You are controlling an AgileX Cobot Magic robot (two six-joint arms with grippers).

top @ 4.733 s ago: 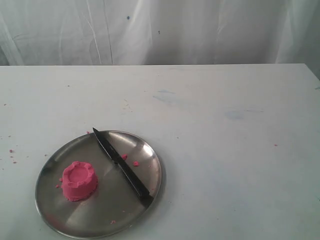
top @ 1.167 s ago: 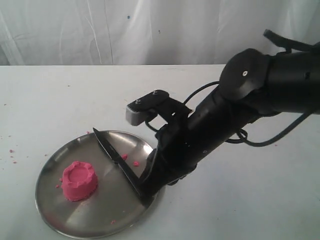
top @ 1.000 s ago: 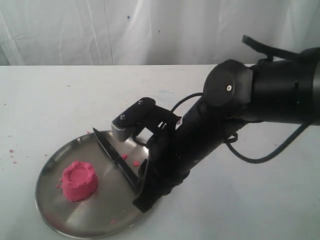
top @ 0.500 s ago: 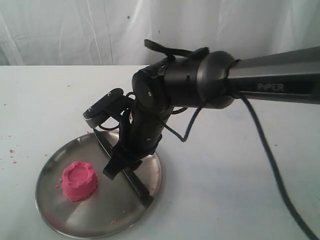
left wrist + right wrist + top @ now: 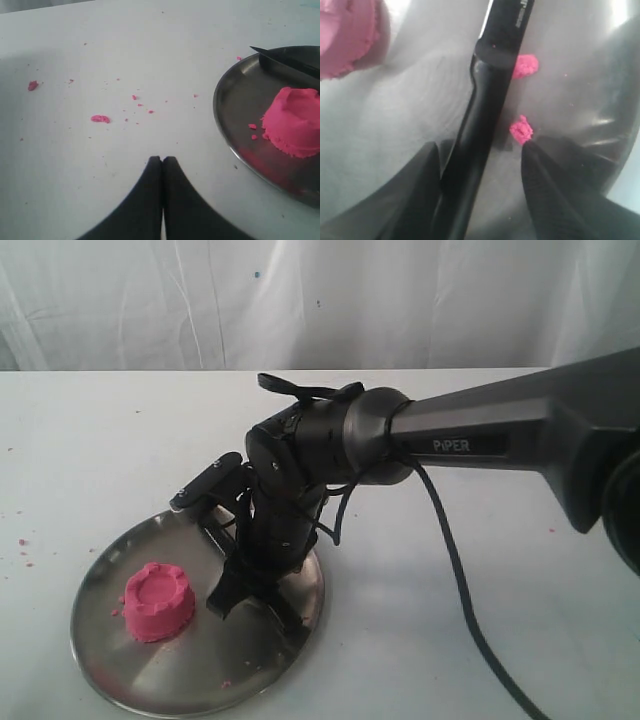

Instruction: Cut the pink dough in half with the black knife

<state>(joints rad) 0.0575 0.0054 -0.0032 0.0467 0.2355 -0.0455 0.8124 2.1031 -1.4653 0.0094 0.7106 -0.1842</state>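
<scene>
The pink dough (image 5: 157,601) is a whole scalloped lump on the left part of the steel plate (image 5: 110,678). The black knife (image 5: 289,618) lies flat across the plate's right side. My right gripper (image 5: 233,596) is down over it and open. In the right wrist view the knife (image 5: 487,110) runs between the two fingers of the right gripper (image 5: 480,146), close to one and apart from the other, with the dough (image 5: 342,37) off to one side. My left gripper (image 5: 162,159) is shut and empty, over the table beside the plate (image 5: 227,132) and dough (image 5: 295,122).
Pink crumbs (image 5: 521,130) lie on the plate beside the knife handle. More crumbs (image 5: 100,119) are scattered on the white table near the left gripper. The right arm's cable (image 5: 455,570) trails over the table right of the plate.
The right arm came in from the right, swung left along the knife from its handle end toward the middle, and dropped lower. Dough and knife have not moved.
</scene>
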